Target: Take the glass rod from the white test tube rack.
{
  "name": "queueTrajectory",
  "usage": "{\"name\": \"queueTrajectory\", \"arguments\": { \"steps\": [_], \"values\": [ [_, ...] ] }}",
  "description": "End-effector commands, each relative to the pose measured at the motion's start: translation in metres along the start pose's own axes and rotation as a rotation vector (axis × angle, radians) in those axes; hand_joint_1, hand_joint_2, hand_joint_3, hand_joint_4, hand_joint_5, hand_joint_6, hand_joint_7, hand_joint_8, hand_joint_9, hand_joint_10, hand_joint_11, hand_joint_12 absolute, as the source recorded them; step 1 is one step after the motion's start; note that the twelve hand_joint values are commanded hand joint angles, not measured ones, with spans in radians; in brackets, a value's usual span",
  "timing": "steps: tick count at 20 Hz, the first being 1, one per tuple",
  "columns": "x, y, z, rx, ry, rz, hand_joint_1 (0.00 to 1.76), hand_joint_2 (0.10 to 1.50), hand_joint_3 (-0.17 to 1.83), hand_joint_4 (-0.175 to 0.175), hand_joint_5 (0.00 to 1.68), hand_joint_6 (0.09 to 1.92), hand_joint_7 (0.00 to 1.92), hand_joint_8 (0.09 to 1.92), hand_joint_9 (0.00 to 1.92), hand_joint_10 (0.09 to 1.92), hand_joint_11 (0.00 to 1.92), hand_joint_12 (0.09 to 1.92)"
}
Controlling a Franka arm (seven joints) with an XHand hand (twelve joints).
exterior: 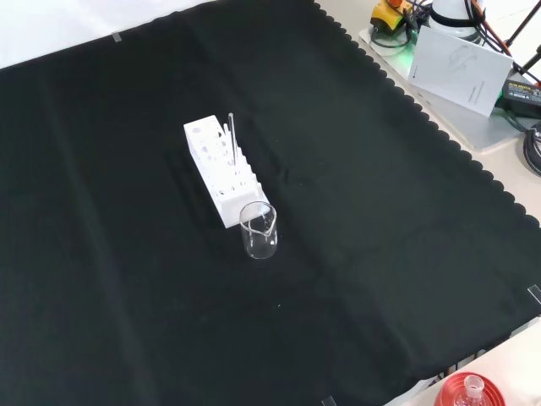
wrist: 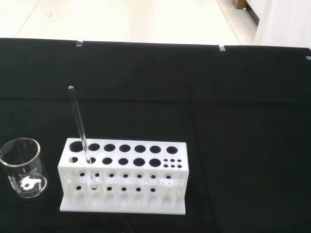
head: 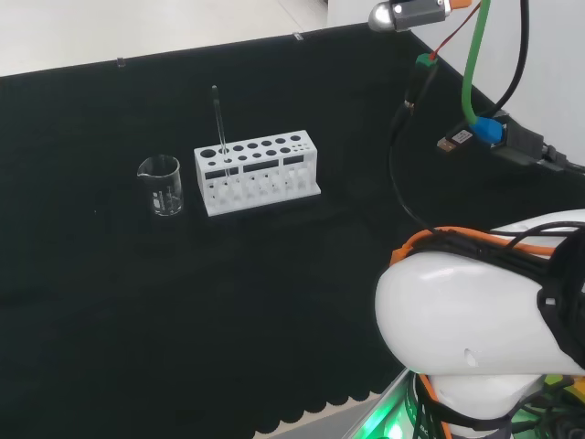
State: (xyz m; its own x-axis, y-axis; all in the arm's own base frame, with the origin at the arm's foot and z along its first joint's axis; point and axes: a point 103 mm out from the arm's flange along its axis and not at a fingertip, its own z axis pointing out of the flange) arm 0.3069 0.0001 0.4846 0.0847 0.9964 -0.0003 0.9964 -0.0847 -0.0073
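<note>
a clear glass beaker [head: 162, 186] stands just beside the short end of the white test tube rack [head: 258, 171] on the black cloth [head: 110, 302], near but not touching it; in the front view the beaker [exterior: 259, 230] sits at the rack's [exterior: 219, 167] nearer end. the rest of the cloth around them is bare. the glass rod [head: 219, 128] stands in a hole at the beaker end of the rack, leaning slightly, its top well above the rack. the wrist view looks at the rack's [wrist: 124, 175] long side, with the rod [wrist: 80, 133] going down through a front-row hole to the lower shelf and the beaker [wrist: 23, 167] alongside. the arm's white link [head: 480, 311] sits at the head view's right, well apart from the rack. whether the hand's fingers are spread or curled i cannot tell. off the cloth's far corner in the front view lie a white booklet [exterior: 461, 57] and cables [exterior: 528, 93].
</note>
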Motion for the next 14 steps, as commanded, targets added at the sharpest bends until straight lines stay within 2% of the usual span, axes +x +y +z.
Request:
{"name": "queueTrajectory", "arguments": {
  "steps": [1,2,4,9,11,12,14],
  "values": [
    [-0.0035,-0.0455,-0.0368,-0.115,-0.029,0.05,0.62,0.69,0.52,-0.004,0.05,0.09,0.04,0.16,0.11,0.09,0.02,0.49],
    [-0.003,-0.049,-0.0394,-0.122,-0.032,0.053,0.58,0.74,0.43,0.006,0.02,0.09,0.02,0.09,0.05,0.09,0.01,0.32],
    [-0.001,-0.051,-0.0408,-0.128,-0.034,0.05,0.55,0.78,0.35,0.013,0.0,0.09,0.0,0.09,0.01,0.09,0.0,0.17],
    [0.0016,-0.0525,-0.0421,-0.127,-0.027,0.05,0.54,0.8,0.32,0.014,0.0,0.09,0.0,0.09,0.0,0.09,0.0,0.13],
    [-0.0007,-0.0538,-0.0422,-0.144,-0.013,0.044,0.54,0.8,0.32,0.013,0.0,0.09,0.0,0.09,0.0,0.09,0.0,0.13],
    [0.0,-0.0545,-0.0425,-0.175,-0.003,0.036,0.53,0.8,0.31,0.011,0.0,0.09,0.01,0.09,0.0,0.09,0.0,0.17],
    [0.0036,-0.0542,-0.0426,-0.21,0.01,0.019,0.55,0.82,0.28,0.0,0.04,0.09,0.07,0.09,0.06,0.09,0.0,0.53]
  ]
}}
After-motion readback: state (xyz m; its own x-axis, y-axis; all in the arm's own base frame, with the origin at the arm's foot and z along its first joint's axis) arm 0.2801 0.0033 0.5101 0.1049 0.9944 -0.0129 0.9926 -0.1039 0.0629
